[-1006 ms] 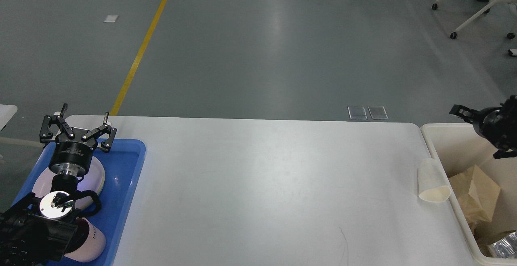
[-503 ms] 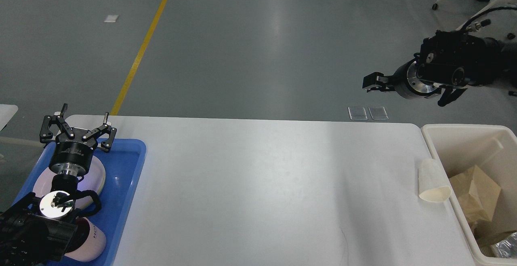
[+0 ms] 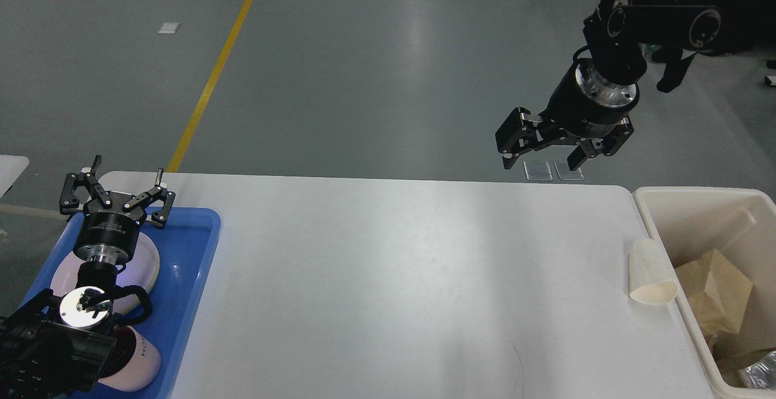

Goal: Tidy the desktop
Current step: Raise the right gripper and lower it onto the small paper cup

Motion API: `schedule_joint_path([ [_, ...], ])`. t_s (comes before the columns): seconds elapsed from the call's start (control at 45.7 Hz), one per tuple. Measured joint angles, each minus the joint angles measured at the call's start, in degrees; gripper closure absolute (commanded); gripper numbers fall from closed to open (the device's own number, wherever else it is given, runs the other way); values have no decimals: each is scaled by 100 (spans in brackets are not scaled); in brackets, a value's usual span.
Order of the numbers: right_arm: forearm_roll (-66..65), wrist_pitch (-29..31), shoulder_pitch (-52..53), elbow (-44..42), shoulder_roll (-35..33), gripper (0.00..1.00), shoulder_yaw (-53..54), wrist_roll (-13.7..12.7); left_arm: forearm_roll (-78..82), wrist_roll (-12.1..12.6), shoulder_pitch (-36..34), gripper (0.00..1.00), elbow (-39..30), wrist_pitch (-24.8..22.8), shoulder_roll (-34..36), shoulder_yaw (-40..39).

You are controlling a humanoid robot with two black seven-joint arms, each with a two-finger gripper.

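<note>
Wide white desktop spread across the lower part of the head view, below and between both grippers. Left gripper poised over the far end of a blue tray at the desktop's left edge, fingers spread wide, nothing between them. Directly beneath that gripper's wrist, inside the tray, a pale round plate; nearer along the arm, a white cup lying on its side in the tray, partly hidden by the arm. Right gripper hung in the air above the desktop's far right edge, pointed downward, fingers apart and empty, touching nothing. Below and to the right of the right gripper, well apart from it, a cream paper cup lying on its side on the desktop, open mouth toward the near edge, just beside the wall of a cream bin. Inside the bin, crumpled brown paper and a scrap of silvery foil. On the grey floor behind the right gripper's fingers, two small clear rectangular plates. Yellow floor line running away beyond the left gripper.
</note>
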Motion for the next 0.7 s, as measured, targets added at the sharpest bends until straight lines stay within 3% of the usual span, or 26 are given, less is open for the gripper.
schedule_joint_path([
  [0.328, -641, -2106, -2293, -608, -513, 1, -323, -37, 0, 0, 0, 4, 0, 0, -1, 0],
  [0.525, -846, -3663, -3752, -1339, -579, 1, -337, -25, 0, 0, 0, 4, 0, 0, 0, 0],
  [0.7, -1056, -4058, -4683, -2112, -580, 1, -322, -3, 0, 0, 0, 4, 0, 0, 0, 0],
])
